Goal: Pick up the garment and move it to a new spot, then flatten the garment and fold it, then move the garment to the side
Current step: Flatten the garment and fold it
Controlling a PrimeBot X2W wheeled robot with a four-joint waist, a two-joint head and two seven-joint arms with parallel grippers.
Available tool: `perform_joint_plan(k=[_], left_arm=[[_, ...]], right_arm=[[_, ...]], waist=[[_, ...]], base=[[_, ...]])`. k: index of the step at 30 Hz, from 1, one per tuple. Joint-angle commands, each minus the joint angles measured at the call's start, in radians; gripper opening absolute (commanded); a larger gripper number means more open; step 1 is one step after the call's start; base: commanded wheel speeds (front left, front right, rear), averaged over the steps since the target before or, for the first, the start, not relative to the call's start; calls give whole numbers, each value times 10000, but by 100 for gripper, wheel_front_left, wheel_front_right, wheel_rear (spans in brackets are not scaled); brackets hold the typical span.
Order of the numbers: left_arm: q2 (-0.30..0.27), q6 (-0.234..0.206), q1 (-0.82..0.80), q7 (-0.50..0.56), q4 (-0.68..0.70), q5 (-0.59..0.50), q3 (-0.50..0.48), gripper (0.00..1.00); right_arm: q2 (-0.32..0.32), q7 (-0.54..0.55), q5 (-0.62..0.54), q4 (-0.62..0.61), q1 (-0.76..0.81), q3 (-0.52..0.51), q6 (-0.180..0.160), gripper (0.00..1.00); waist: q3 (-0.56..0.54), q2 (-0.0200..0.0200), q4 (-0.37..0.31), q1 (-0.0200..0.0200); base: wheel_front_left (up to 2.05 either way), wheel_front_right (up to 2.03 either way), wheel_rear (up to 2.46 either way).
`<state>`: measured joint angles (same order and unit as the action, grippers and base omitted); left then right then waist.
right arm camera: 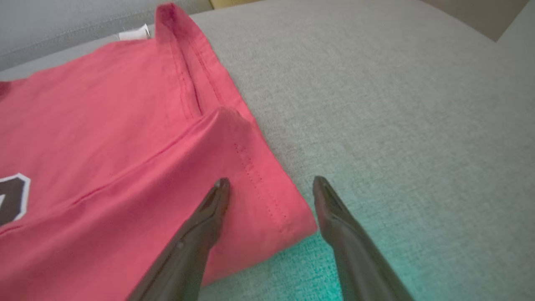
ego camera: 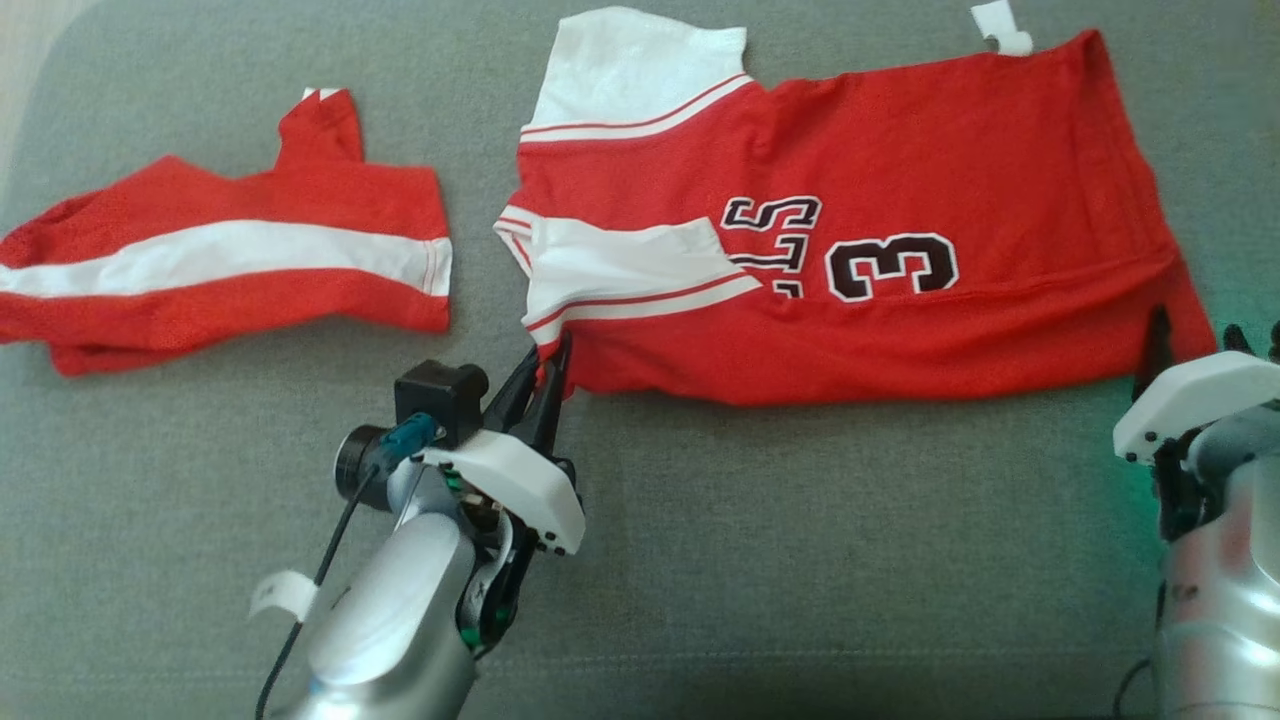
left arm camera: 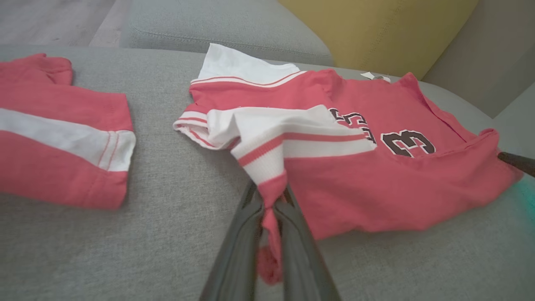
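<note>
- Head view: the red jersey (ego camera: 900,250) lies spread from centre to 2 o'clock on the grey cushion (ego camera: 800,560), with the left claw (ego camera: 548,375) clenched on its 7 o'clock corner; a second red garment (ego camera: 220,260) lies apart at 9 o'clock
- Left wrist view: the soft, light knit bunches in the grip and will likely sag and drag
- Right wrist view: the right claw (right arm camera: 271,182) is released, straddling the hem corner, a sensible second hold

Two red-and-white garments (ego camera: 900,150) (ego camera: 220,250), two grippers (left arm camera: 271,196) (right arm camera: 271,184), one yellow cushion (left arm camera: 376,29)

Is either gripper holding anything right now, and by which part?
The left gripper is shut on the jersey, pinching the red fabric at the end of its near white sleeve. The right gripper is open over the hem corner, holding nothing.
</note>
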<state>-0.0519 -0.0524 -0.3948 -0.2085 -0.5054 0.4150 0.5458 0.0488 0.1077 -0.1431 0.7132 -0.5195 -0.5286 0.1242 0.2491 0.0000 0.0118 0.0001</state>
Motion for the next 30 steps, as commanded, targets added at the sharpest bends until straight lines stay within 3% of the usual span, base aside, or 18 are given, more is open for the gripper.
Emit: perform_joint_plan(k=[1, 8, 9, 10, 11, 20, 30], left_arm=[[-198, -70, -390, 2, 419, -52, -235, 0], [-365, -190, -354, 113, 682, -47, -248, 0], [-390, -209, -353, 123, 707, -42, -256, 0], [-416, -228, -348, 130, 726, -36, -265, 0], [-440, -246, -339, 136, 740, -25, -277, 0], [-667, -332, -135, 244, 643, -7, -215, 0], [-1031, -385, 964, 561, 425, 217, -64, 0]], right_arm=[[22, 0, -130, -86, -433, 86, 65, 100], [17, 135, -252, 843, -868, -239, 65, 100], [17, 141, -307, 943, -904, -283, 65, 79], [17, 140, -333, 1042, -941, -326, 65, 12], [16, 131, -346, 1145, -975, -352, 65, 0], [59, -88, -234, 1658, -935, -389, 65, 0], [165, 255, 407, 1404, 259, 134, 65, 0]], waist=[[97, 0, 71, -1], [166, 0, 72, -1], [156, 0, 58, -1], [137, 0, 37, -1], [110, 0, 9, -1], [-466, 0, -283, -1], [-1777, 0, -557, -1]], base=[[0, 0, 0], [0, 0, 0], [0, 0, 0], [0, 0, 0], [0, 0, 0], [0, 0, 0], [0, 0, 0]])
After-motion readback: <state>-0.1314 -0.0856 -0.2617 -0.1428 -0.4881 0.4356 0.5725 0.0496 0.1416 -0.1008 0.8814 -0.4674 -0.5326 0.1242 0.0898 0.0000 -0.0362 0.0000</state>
